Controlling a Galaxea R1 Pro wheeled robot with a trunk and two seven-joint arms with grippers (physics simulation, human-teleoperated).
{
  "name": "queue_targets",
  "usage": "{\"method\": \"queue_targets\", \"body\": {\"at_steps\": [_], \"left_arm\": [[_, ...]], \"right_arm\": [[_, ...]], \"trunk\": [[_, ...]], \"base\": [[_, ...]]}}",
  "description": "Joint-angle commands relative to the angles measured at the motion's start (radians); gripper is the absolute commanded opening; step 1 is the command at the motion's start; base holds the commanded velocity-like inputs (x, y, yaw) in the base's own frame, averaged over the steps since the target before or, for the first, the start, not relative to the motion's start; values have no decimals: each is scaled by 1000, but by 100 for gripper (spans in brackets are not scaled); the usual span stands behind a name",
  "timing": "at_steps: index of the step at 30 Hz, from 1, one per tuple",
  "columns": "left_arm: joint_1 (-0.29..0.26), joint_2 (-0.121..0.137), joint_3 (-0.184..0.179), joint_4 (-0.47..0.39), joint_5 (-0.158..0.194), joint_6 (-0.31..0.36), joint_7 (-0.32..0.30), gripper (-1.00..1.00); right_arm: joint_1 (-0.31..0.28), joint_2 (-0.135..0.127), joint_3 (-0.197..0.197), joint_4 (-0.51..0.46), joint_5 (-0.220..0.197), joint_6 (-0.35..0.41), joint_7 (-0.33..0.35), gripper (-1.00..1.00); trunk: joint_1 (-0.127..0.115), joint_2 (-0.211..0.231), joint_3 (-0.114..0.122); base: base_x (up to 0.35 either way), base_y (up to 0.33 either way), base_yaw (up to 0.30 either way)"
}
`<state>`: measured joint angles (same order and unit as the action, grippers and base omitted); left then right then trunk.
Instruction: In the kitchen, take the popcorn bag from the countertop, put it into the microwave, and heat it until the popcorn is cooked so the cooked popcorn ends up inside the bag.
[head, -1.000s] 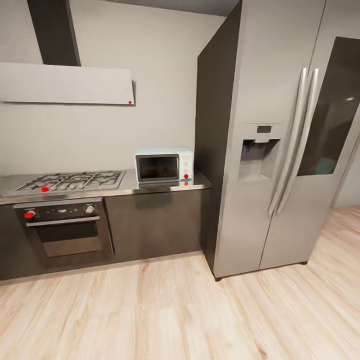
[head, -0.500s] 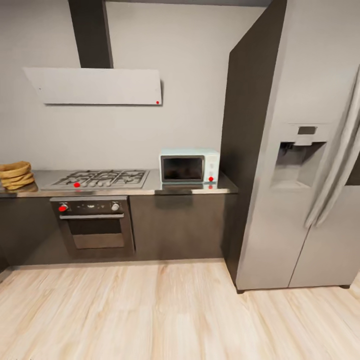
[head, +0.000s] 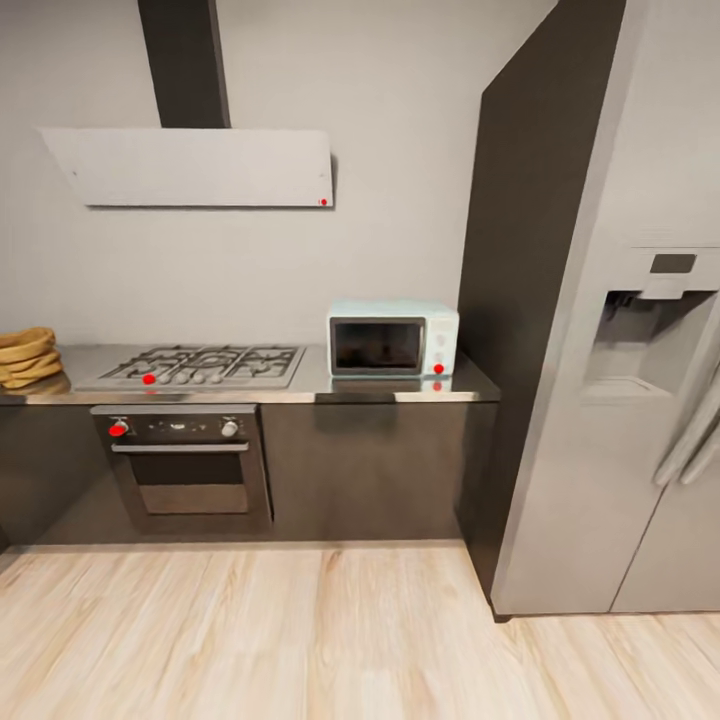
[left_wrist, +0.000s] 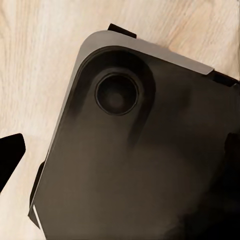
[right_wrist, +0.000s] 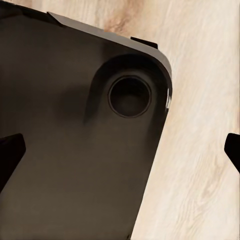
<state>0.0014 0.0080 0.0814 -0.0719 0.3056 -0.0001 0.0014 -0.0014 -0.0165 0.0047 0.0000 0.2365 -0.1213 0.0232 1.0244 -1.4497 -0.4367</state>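
Facing microwave (head: 392, 340) at countertop (head: 300, 385) edge, w/ fridge (head: 600, 300) adjacent

We counted one microwave (head: 393, 340), one gas hob (head: 195, 365), one built-in oven (head: 185, 465), one hood (head: 190, 168), one fridge (head: 620, 330), one stack of baskets (head: 26, 356).

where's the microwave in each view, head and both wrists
Head view: the microwave stands on the countertop, between the gas hob and the fridge.
Left wrist view: not in it.
Right wrist view: not in it.
Shared landmark: the pale wood floor.
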Motion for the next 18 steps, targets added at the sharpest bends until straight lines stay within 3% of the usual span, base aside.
{"method": "queue_targets", "body": {"at_steps": [1,18], "left_arm": [[0,0,7,-1,0,1,0,100],[0,1,6,0,0,1,2,100]], "right_arm": [[0,0,0,0,3,-3,1,100],[0,-2,-3,0,3,-2,-3,100]], "trunk": [[1,0,-1],[1,0,-1]], "base": [[322,0,0],[322,0,0]]}}
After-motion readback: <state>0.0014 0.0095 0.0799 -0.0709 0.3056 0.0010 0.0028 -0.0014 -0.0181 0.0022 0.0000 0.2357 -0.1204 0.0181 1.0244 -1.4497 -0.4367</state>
